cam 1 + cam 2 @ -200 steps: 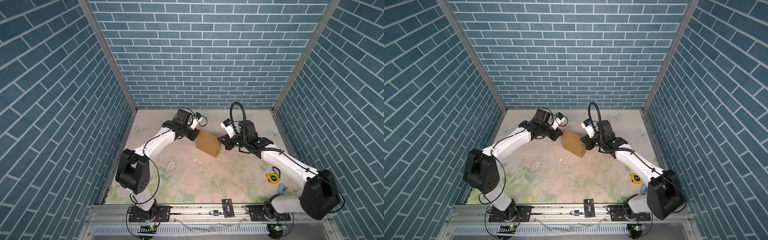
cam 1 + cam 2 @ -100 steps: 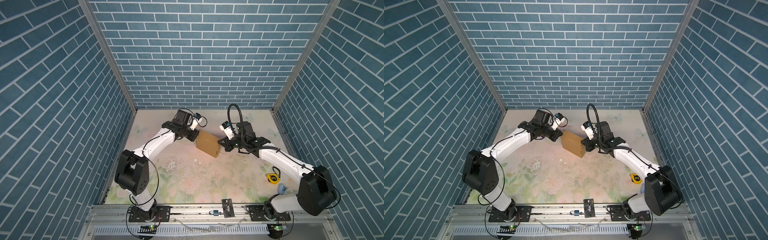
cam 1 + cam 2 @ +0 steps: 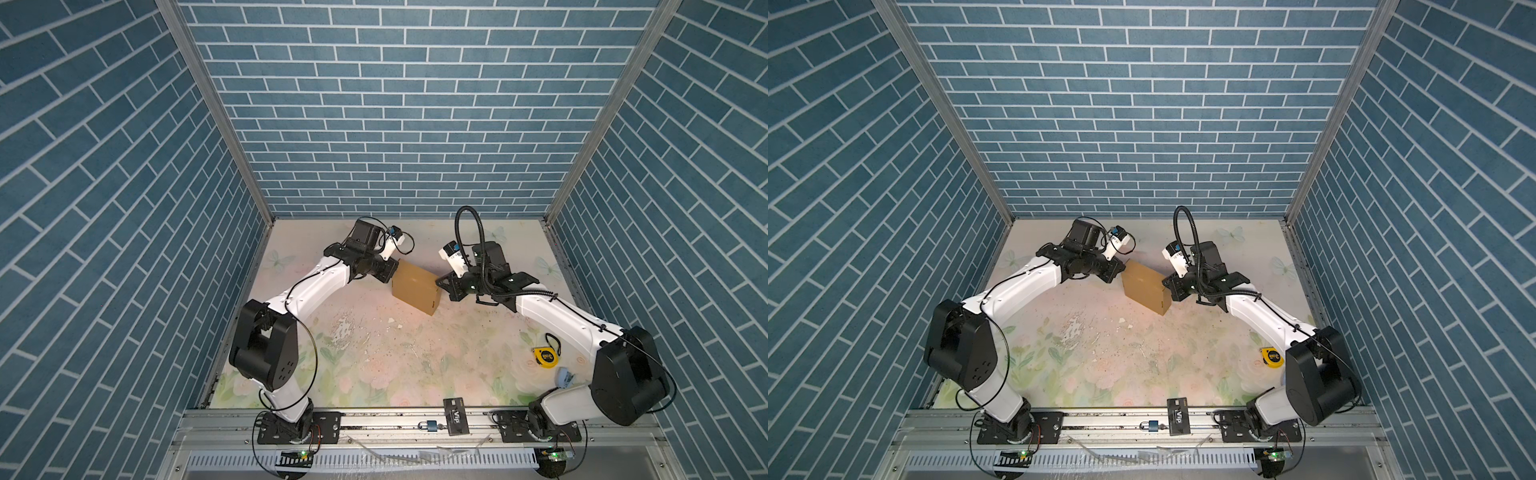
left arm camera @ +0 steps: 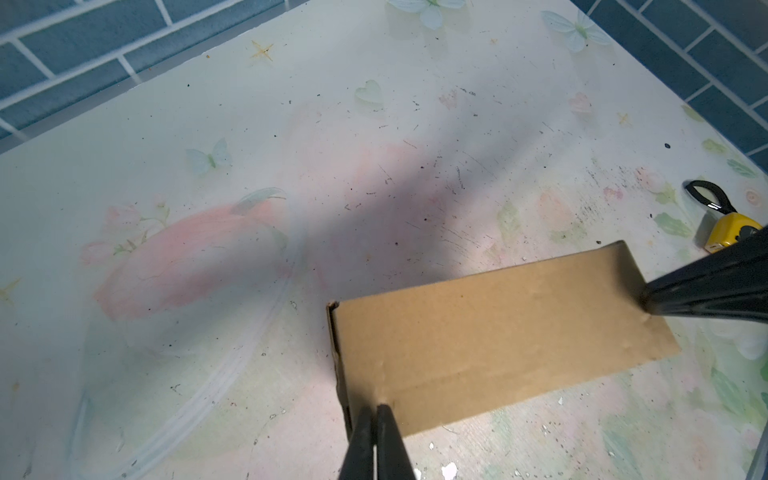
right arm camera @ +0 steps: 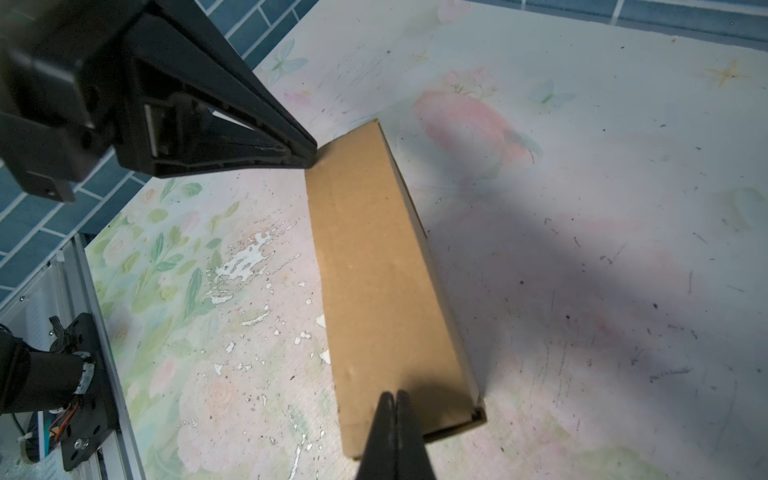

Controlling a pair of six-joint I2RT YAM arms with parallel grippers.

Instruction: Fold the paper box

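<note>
The paper box (image 3: pixel 417 288) (image 3: pixel 1146 287) stands folded shut on the floral table, a tan cardboard block upright on its narrow side. My left gripper (image 3: pixel 395 270) (image 3: pixel 1123 270) is shut, its tips resting on the box's top near the far-left end; the left wrist view shows them (image 4: pixel 376 409) against the box (image 4: pixel 490 336). My right gripper (image 3: pixel 438 284) (image 3: pixel 1165 282) is shut too, tips (image 5: pixel 393 397) on the opposite end of the box (image 5: pixel 374 270). Neither holds anything. Each wrist view shows the other gripper touching the box: the right one (image 4: pixel 646 299) and the left one (image 5: pixel 311 156).
A yellow tape measure (image 3: pixel 545 357) (image 4: pixel 731 232) and a small blue item (image 3: pixel 564 377) lie at the front right. A black card (image 3: pixel 456 415) and a padlock (image 3: pixel 428 426) sit on the front rail. Brick-patterned walls enclose three sides.
My right gripper has shifted a little leftward onto the box's end. The left gripper and the box have hardly moved.
</note>
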